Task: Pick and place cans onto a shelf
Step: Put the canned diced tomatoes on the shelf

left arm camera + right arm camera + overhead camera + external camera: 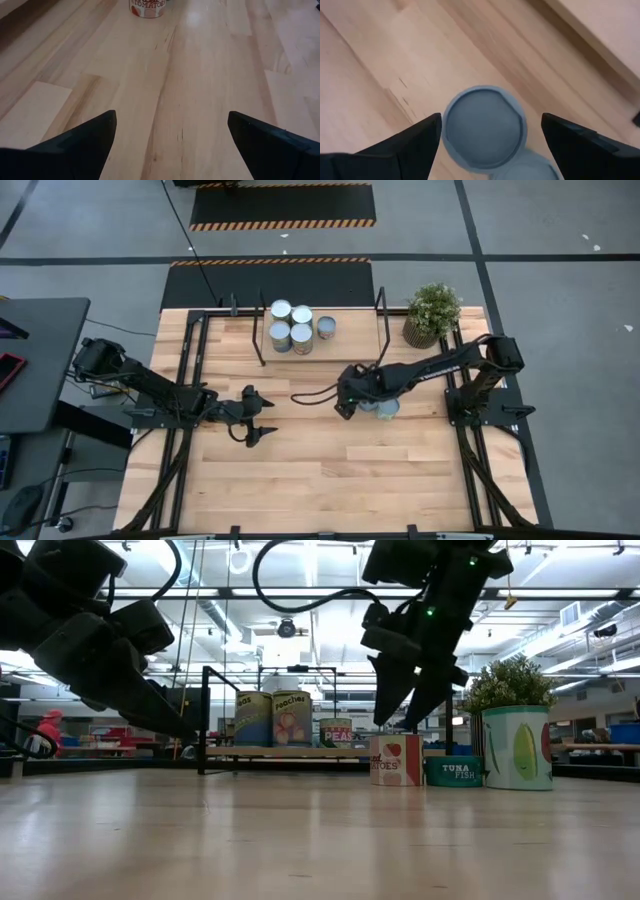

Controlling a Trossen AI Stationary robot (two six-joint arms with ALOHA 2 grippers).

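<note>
Five cans (301,338) stand on the light-wood shelf (350,340) at the table's far side; three of them also show in the low view (290,718). A red-and-white tomatoes can (397,760) and a low teal tuna can (453,771) stand on the table right of centre. My right gripper (405,712) is open and hangs just above the tomatoes can; its wrist view shows the can's grey round top (484,125) below and between the fingers, untouched. My left gripper (265,418) is open and empty above the table, left of centre.
A potted green plant (432,312) stands at the far right, beside the shelf's black posts (384,310). Bare wooden tabletop (330,470) lies toward the near edge. In the left wrist view the tomatoes can (147,7) stands far ahead of the fingers.
</note>
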